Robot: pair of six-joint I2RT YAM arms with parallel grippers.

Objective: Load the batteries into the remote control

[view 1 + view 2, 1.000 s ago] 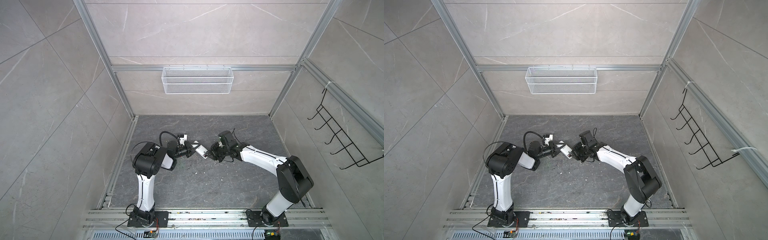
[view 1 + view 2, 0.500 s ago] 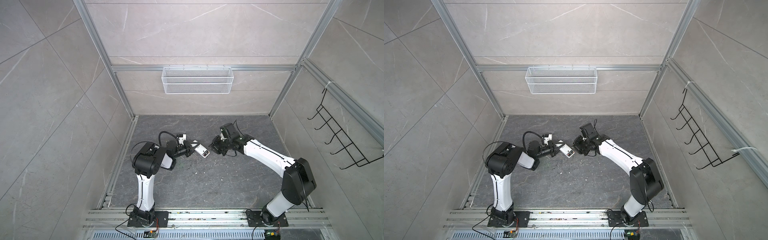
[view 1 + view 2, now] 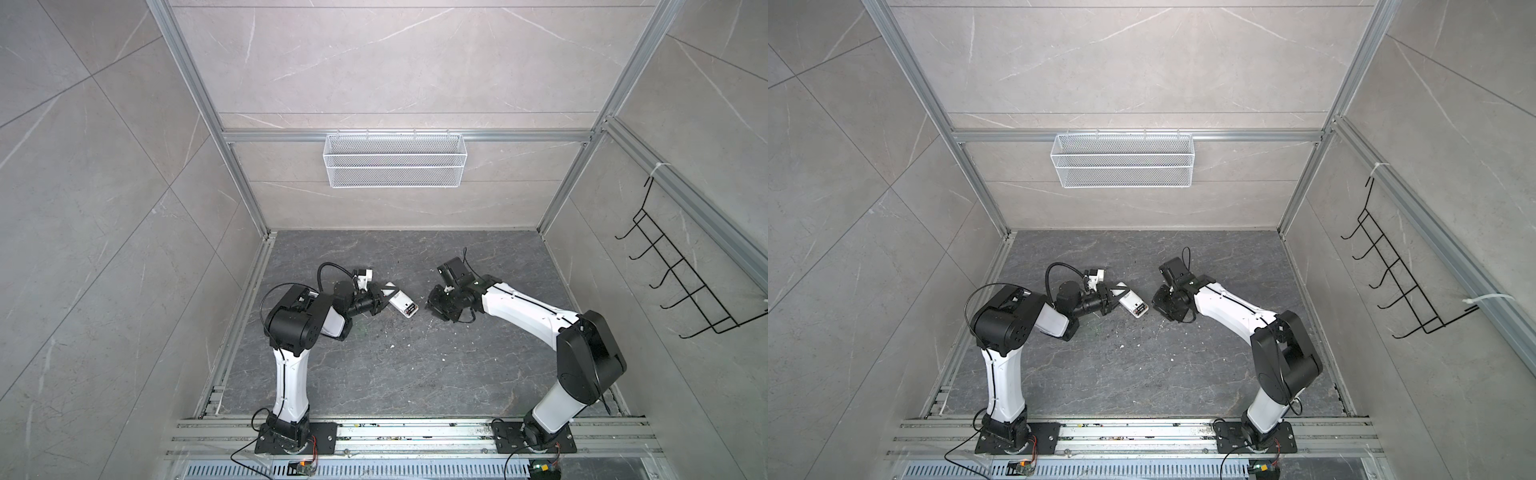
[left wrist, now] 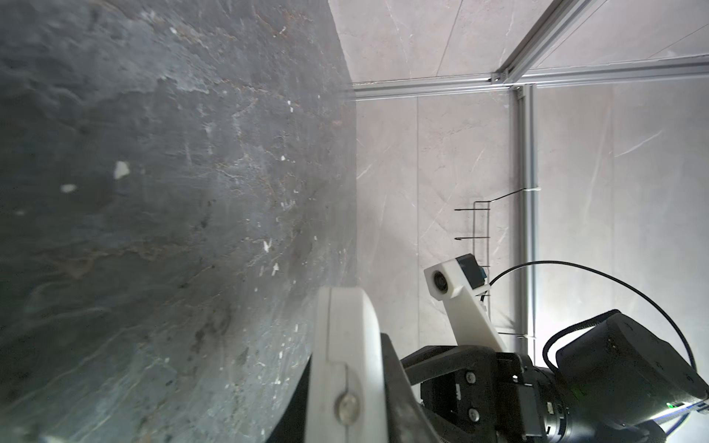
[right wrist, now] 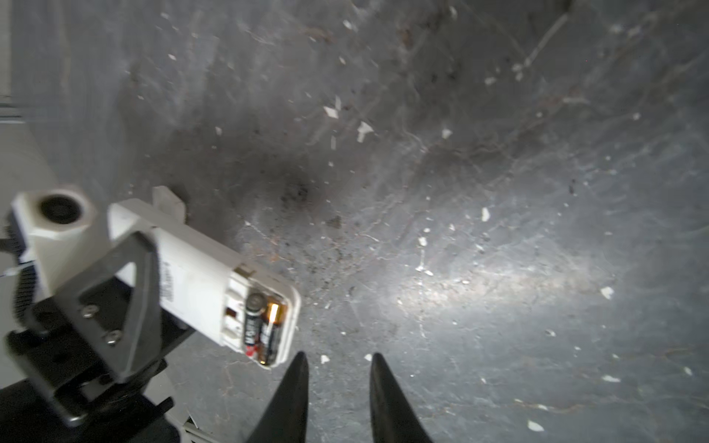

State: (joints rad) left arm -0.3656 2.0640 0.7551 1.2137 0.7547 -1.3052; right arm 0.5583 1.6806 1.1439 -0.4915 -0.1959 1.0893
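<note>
Around the arms you have a dark grey floor [image 3: 415,374] littered with white specks [image 5: 362,130]. A wire basket [image 3: 394,166] hangs on the back wall and a black hook rack [image 3: 681,286] on the right wall, both well apart from the work.

Your left gripper [image 3: 381,300] is clamped on the remote control [image 3: 401,305], just left of the floor's middle. 1 dark finger [image 5: 126,291] crosses the remote's back and hides part of it. Your right gripper [image 5: 337,358] sits just beside the remote's free end, its 2 fingertips spread with only floor showing between them.

The remote is white and oblong, with its back turned up. Its battery compartment [image 5: 264,318] lies uncovered at the free end. The 2 batteries [image 5: 264,326] lie side by side inside it, both dark, 1 with a coppery band. The remote is held clear of the floor.
</note>
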